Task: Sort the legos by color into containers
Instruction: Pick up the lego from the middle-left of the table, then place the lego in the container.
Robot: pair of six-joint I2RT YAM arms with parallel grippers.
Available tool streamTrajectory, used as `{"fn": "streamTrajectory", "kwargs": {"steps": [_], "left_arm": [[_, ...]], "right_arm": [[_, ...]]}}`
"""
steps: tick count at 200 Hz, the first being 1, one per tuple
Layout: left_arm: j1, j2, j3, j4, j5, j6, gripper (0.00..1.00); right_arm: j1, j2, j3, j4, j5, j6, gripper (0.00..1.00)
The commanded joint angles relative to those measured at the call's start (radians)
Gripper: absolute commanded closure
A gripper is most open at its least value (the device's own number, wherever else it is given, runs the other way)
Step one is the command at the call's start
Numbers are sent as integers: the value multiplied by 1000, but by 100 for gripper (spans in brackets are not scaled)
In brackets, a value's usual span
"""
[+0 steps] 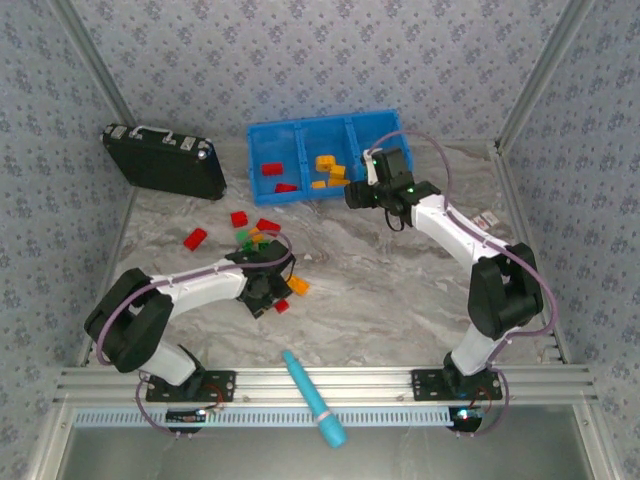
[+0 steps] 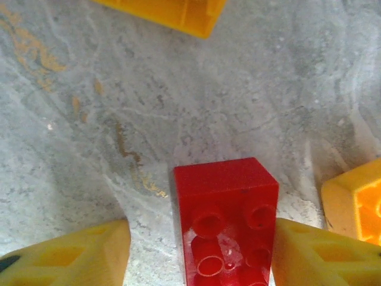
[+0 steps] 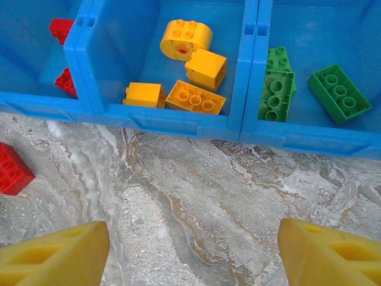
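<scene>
My left gripper (image 2: 200, 244) is low over the marble table (image 2: 178, 119), jaws open around a red lego (image 2: 226, 220). The right finger touches the lego and the left finger (image 2: 89, 256) stands a gap away. Orange legos lie close by (image 2: 357, 202) and further ahead (image 2: 172, 12). In the top view the left gripper (image 1: 266, 290) sits among loose red (image 1: 195, 238), green (image 1: 243, 238) and orange (image 1: 298, 286) legos. My right gripper (image 3: 190, 250) hangs open and empty before the blue bin (image 3: 178, 122). Its containers hold red (image 3: 59, 30), yellow (image 3: 190, 65) and green (image 3: 333, 92) legos.
A black case (image 1: 165, 160) stands at the back left beside the bin (image 1: 300, 140). A light-blue pen-like tool (image 1: 315, 400) lies across the front metal rail (image 1: 400, 380). Another red lego (image 3: 12, 170) lies left of the right gripper (image 1: 365, 190).
</scene>
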Motion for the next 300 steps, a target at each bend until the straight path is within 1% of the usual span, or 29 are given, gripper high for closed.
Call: {"fn": "streamTrajectory", "kwargs": {"steps": [1, 27, 45, 88, 115, 138, 144, 152, 182, 207, 229, 239, 258, 277, 284, 296, 300], "left_arm": [[-7, 49, -2, 55, 57, -2, 48], [-6, 59, -3, 57, 67, 14, 66], [1, 67, 22, 53, 79, 53, 75], [55, 46, 169, -46, 64, 203, 81], [125, 22, 257, -49, 61, 257, 83], [190, 47, 415, -42, 41, 349, 84], [206, 60, 458, -29, 33, 371, 84], [226, 88, 508, -6, 23, 396, 84], [296, 236, 695, 99, 13, 439, 84], [313, 379, 861, 132, -49, 481, 85], [328, 512, 999, 127, -47, 487, 84], [335, 571, 1063, 111, -48, 486, 81], [351, 659, 1151, 92, -20, 451, 67], [361, 703, 1174, 99, 1, 424, 63], [362, 707, 1206, 100, 3, 426, 62], [364, 701, 1210, 97, -6, 436, 59], [365, 695, 1210, 96, -11, 444, 57]], "right_arm": [[-11, -37, -11, -8, -5, -25, 23], [-21, -50, -16, -12, -1, -28, 23], [-26, -65, -26, -15, -2, -31, 23], [-37, -118, -60, -42, 14, -36, 23], [-44, -160, -95, -61, 36, -29, 23], [-49, -197, -136, -67, 49, -7, 23], [-50, -205, -137, -70, 52, -1, 23], [-50, -216, -181, -74, 55, 8, 23], [-48, -258, -232, -92, 53, 46, 23], [-43, -328, -278, -136, 55, 79, 23], [-40, -407, -320, -163, 43, 104, 23], [-38, -446, -338, -176, 35, 116, 22], [-38, -503, -372, -192, 29, 132, 22], [-38, -539, -397, -209, 37, 143, 22], [-38, -549, -404, -214, 39, 148, 22], [-38, -559, -411, -217, 41, 151, 22], [-38, -561, -412, -217, 41, 153, 22]]}}
